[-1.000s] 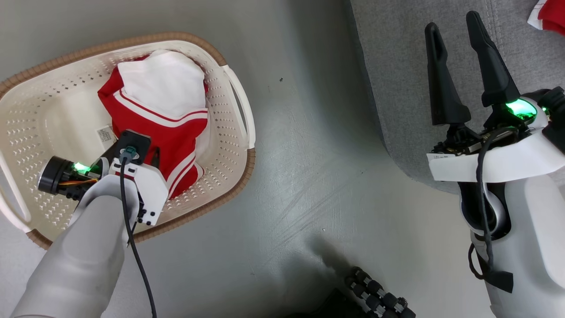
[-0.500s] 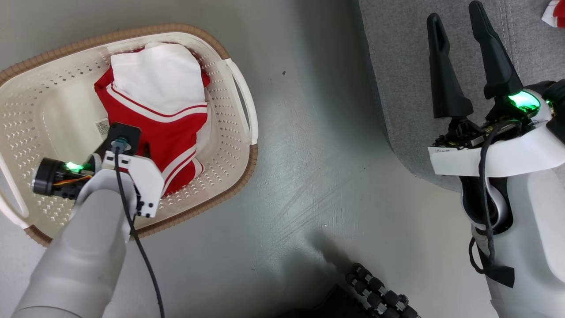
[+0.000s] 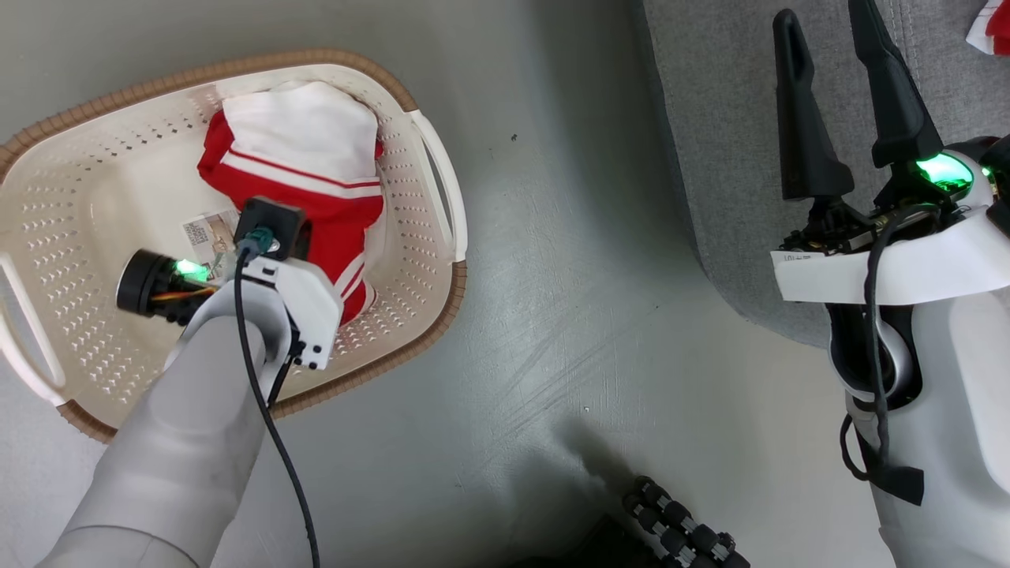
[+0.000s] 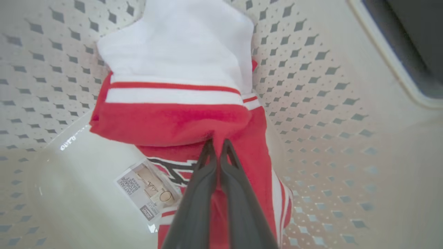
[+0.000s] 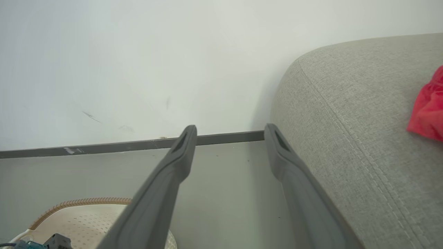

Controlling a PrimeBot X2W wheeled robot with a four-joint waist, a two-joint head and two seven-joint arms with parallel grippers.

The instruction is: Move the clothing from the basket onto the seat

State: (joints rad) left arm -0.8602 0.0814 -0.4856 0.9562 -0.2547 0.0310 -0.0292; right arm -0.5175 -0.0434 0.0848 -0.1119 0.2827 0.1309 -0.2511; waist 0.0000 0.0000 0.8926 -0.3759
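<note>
Left pincer is down inside the basket, fingers pressed together on a small fold of red cloth around the middle of the clothing. We read that as a pinch, but a thin one. The clothing lies bunched on the basket bottom, with the white part on top toward the far wall, and it partly covers the label. Right pincer is spread and empty, hanging over the edge of the seat, where a red piece lies.

Risks as we see them:
- With so little fabric between the tips, it may slide out on the lift.
- We can't tell if the bundle is one garment or several. The pinch may take the red layer and leave the white.
- A hanging hem could snag the rim and drag or tip the light basket.
- Bare floor lies between basket and seat, so a low carry could trail or drop cloth there.
- The right arm sits in the likely path, so a clash is possible.
</note>
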